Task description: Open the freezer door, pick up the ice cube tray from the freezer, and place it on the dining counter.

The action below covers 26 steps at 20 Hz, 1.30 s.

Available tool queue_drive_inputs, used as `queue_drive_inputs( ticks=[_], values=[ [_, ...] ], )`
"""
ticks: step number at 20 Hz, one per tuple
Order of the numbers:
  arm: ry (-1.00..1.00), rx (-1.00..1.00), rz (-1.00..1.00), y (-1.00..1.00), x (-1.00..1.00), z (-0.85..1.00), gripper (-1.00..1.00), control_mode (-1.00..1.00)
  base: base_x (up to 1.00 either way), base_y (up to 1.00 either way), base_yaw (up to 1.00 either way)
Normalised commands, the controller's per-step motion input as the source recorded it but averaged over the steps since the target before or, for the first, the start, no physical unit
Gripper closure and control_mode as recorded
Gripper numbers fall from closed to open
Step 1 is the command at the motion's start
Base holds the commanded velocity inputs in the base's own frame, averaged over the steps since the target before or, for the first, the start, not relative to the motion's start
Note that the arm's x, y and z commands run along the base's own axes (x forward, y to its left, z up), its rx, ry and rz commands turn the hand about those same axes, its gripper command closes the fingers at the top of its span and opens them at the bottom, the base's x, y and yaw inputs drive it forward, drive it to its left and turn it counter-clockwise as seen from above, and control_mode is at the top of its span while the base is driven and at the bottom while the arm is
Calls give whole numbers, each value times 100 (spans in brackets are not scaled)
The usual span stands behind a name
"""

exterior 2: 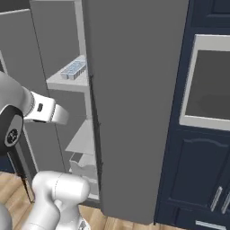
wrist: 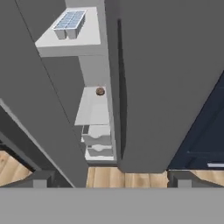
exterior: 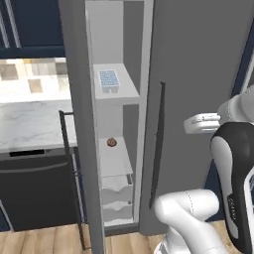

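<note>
1. Where the left base view begins, a marble worktop [exterior: 30, 124] sits over a dark appliance [exterior: 34, 193], with navy cabinets [exterior: 30, 25] above.
2. Just right of it, the freezer door [exterior: 82, 124] stands swung open, edge-on to the camera, its thin black handle [exterior: 69, 173] on the outer side.
3. The freezer [exterior: 130, 74] shows a pale interior with flat shelves and clear drawers [exterior: 117, 196] at the bottom.
4. The ice cube tray [exterior: 109, 81] lies flat on the upper shelf [exterior: 126, 89], its blue cubes facing up.
5. A small round brown item [exterior: 111, 142] rests on the shelf below, well apart from the tray.
6. The wider fridge door [exterior: 198, 99] is closed to the right, its black bar handle [exterior: 158, 144] just beside the freezer opening.
7. In the right base view, a wall oven [exterior 2: 209, 85] sits in navy cabinetry further right.
8. The gripper [wrist: 111, 178] hangs in front of the opening, well short of the tray; its fingers [wrist: 39, 180] stand wide apart and hold nothing, though their tips are mostly cut off at the hand view's bottom edge, so contact is hard to judge.
9. The open door's edge lies close on the left of the fingers, the fridge door on the right.
</note>
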Motion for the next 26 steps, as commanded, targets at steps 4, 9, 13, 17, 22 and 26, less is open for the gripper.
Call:
queue_drive_inputs(
  ticks=[4, 9, 13, 17, 22, 26],
  values=[
    [0, 0, 0, 0, 0, 0, -100, 100, 9, 61, 8],
    [0, 0, 0, 0, 0, 0, -100, 100, 29, 37, 0],
    [0, 0, 0, 0, 0, 0, -100, 100, 40, -4, 1],
    [0, 0, 0, 0, 0, 0, -100, 100, 44, -36, 0],
    [0, 0, 0, 0, 0, 0, -100, 100, 44, -18, 0],
    [0, 0, 0, 0, 0, 0, -100, 100, 42, 0, 4]
  ],
)
